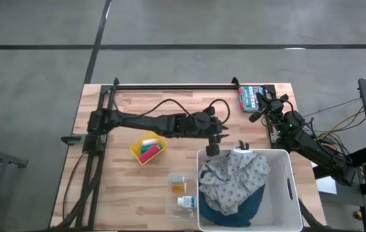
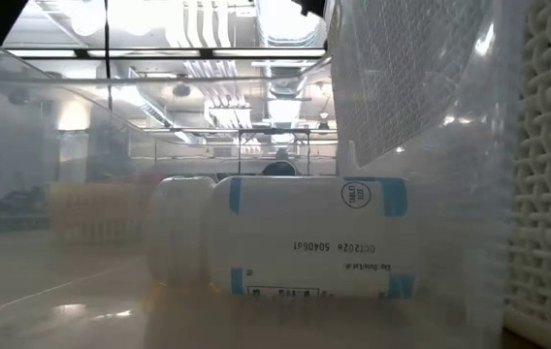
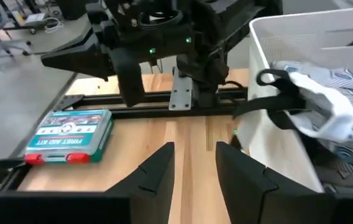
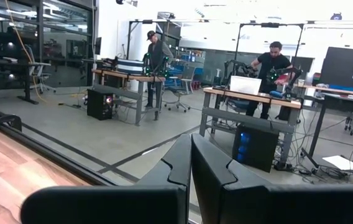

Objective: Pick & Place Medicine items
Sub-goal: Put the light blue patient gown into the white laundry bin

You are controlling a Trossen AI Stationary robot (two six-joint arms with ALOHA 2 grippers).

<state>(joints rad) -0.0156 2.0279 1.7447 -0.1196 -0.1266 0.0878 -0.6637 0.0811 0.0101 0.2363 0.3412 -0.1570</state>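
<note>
Two medicine items lie in a clear plastic box (image 1: 183, 195) near the table's front edge: a small orange item (image 1: 178, 187) and a white one with blue print (image 1: 185, 202). The low view shows the white one (image 2: 309, 237) close up, lying on its side on the box's floor. My left gripper (image 1: 214, 145) hovers over the table's middle, just off the far left corner of the white basket (image 1: 289, 193). It is open (image 3: 195, 149), with only bare wood between its fingers. My right gripper (image 4: 190, 155) is shut and parked at the far right (image 1: 260, 106).
The white basket holds a patterned grey cloth (image 1: 233, 177) over a blue one (image 1: 244, 212). A yellow tray (image 1: 148, 148) with small coloured items sits left of centre. A first aid kit (image 3: 71, 134) lies at the far right corner by the black rail (image 1: 176, 86).
</note>
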